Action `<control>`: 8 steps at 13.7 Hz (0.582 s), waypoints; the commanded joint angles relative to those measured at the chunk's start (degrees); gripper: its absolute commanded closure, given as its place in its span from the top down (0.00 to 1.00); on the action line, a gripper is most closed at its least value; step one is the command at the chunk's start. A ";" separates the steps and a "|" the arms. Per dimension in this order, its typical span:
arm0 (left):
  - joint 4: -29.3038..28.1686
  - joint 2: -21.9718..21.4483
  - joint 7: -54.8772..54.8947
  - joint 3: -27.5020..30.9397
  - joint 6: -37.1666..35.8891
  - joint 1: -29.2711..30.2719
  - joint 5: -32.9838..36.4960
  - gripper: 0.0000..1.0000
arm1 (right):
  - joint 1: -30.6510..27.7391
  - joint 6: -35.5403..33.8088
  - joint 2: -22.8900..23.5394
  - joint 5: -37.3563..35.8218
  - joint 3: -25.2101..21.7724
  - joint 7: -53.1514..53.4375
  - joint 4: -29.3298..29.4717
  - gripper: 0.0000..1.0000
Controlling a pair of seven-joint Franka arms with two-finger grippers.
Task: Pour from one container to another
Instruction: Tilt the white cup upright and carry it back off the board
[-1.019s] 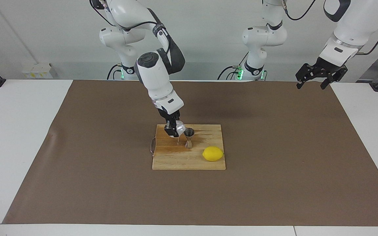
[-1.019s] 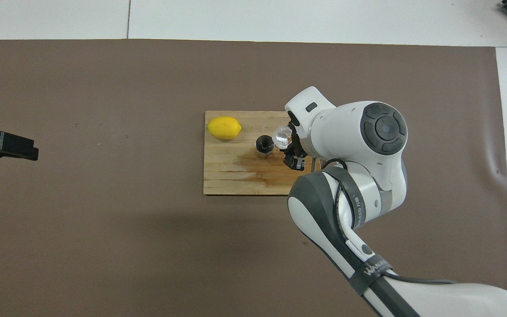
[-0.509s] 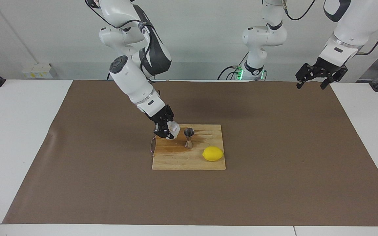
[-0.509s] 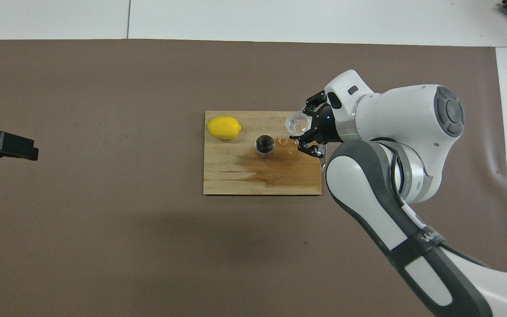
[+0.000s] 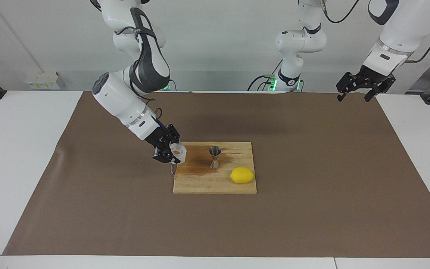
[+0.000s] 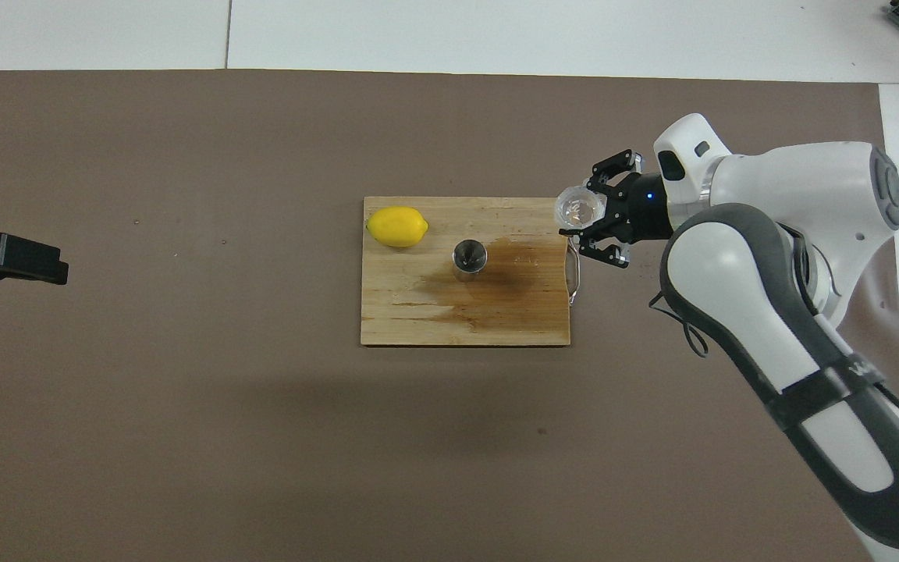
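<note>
Right gripper is clamping the glass cup, holding it above the cutting board edge toward the right arm's end. Jigger is standing mid-board beside a wet stain. Pour judged done; setting the cup down is remaining. Left gripper is waiting, fingers apart.

- Premises: robotics laboratory.
- Evidence: white robot arms mounted at 12 o'clock; brown paper sheet covering white table; bare grey wall.
</note>
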 commanded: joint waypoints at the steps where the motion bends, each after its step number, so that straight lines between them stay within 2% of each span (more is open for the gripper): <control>1: -0.22 -0.29 0.31 0.01 -0.78 0.34 -0.62 1.00 | -5.51 -3.33 -4.25 5.55 0.51 -8.73 -6.02 0.09; 4: -0.22 -0.29 0.31 0.01 -0.78 0.34 -0.62 1.00 | -11.06 -6.87 -4.43 5.91 0.51 -16.20 -8.13 0.09; 6: -0.22 -0.29 0.31 0.01 -0.78 0.34 -0.62 1.00 | -13.17 -7.65 -4.60 10.98 0.42 -22.78 -11.63 0.10; 8: -0.22 -0.29 0.31 0.01 -0.78 0.34 -0.62 1.00 | -15.81 -7.75 -4.26 12.76 0.42 -28.86 -13.58 0.10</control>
